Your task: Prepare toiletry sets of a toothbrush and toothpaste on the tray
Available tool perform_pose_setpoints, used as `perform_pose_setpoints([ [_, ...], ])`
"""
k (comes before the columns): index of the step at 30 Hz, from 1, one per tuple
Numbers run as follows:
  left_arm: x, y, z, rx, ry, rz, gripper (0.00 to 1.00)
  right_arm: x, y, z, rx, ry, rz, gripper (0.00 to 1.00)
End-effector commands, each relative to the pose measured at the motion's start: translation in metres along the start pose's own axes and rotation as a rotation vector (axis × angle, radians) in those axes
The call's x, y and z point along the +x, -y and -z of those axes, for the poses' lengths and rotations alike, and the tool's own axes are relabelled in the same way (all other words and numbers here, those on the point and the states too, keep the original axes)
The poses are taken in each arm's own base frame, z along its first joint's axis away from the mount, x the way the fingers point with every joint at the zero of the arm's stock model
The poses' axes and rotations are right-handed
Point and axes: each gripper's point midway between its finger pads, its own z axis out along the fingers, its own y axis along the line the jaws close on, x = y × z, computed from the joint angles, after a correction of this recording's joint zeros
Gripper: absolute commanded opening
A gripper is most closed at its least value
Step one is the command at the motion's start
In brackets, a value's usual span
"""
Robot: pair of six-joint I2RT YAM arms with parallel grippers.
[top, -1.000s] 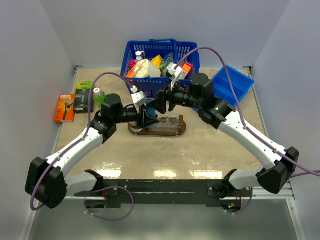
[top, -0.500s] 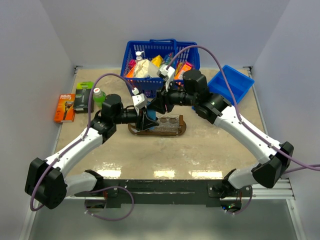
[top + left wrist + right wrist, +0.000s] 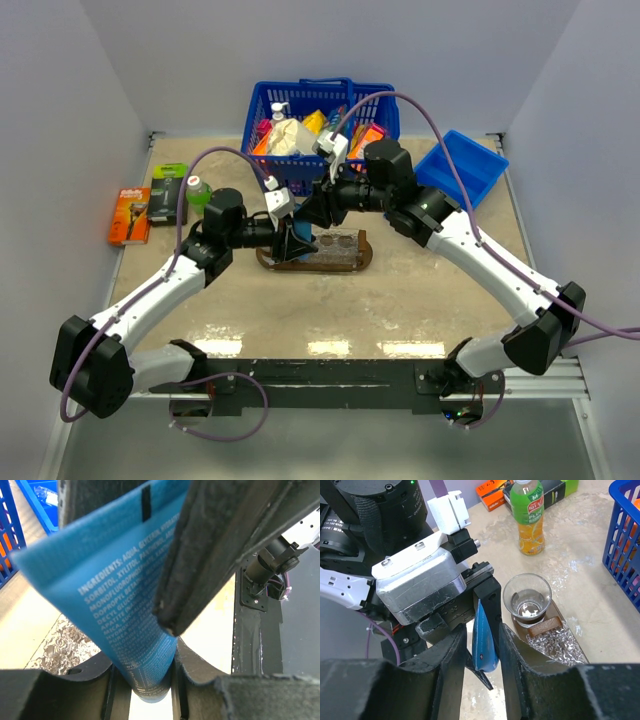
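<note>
A flat blue toothpaste tube (image 3: 115, 590) stands upright above the left end of the dark wooden tray (image 3: 367, 252). My left gripper (image 3: 298, 240) is shut on it. In the left wrist view the tube's narrow end sits pinched between the left fingers (image 3: 195, 665). My right gripper (image 3: 482, 630) reaches in from the right with its jaws on either side of the same tube (image 3: 484, 640). A slim gap still shows on the tube's left side. A clear glass cup (image 3: 527, 596) stands on the tray. The toothbrush is out of view.
A blue basket (image 3: 320, 110) full of products stands behind the tray. A blue bin (image 3: 462, 165) lies at the back right. A white-capped orange drink bottle (image 3: 530, 515) and two razor boxes (image 3: 130, 215) sit at the left. A brown block and crinkled foil (image 3: 555, 640) lie on the tray.
My right arm has turned a little beside the left gripper. Its jaws have narrowed around the blue tube. The left arm and the tube have stayed put.
</note>
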Motion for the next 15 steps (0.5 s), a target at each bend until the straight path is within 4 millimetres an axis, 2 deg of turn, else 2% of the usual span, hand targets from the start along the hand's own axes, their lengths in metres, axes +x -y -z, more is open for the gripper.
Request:
perform_pose_setpoints([
  [1, -0.0337, 0.0066, 0.0029, 0.018, 0.071, -0.113, 0.00, -0.0266, -0.0102, 0.0120, -0.014, 0.084, 0.036, 0.33],
  [3, -0.0344, 0.0061, 0.0030, 0.015, 0.072, -0.114, 0.00, -0.0269, -0.0107, 0.0111, -0.016, 0.090, 0.035, 0.25],
  [5, -0.0346, 0.0059, 0.0035, 0.014, 0.072, -0.114, 0.00, -0.0275, -0.0096, 0.0116, -0.011, 0.095, 0.035, 0.22],
  [9, -0.0345, 0.0053, 0.0032, 0.012, 0.072, -0.116, 0.00, -0.0260, -0.0096, 0.0114, -0.012, 0.094, 0.033, 0.06],
  [10, -0.0342, 0.0060, 0.0032, 0.013, 0.072, -0.116, 0.00, -0.0275, -0.0105, 0.0113, -0.014, 0.099, 0.037, 0.00],
  [12, -0.0350, 0.0049, 0.0035, 0.008, 0.073, -0.113, 0.00, -0.0257, -0.0104, 0.0116, -0.014, 0.097, 0.036, 0.00],
  [15, -0.0353, 0.0033, 0.0036, -0.006, 0.075, -0.111, 0.16, -0.0273, -0.0106, 0.0138, -0.011, 0.112, 0.041, 0.00],
])
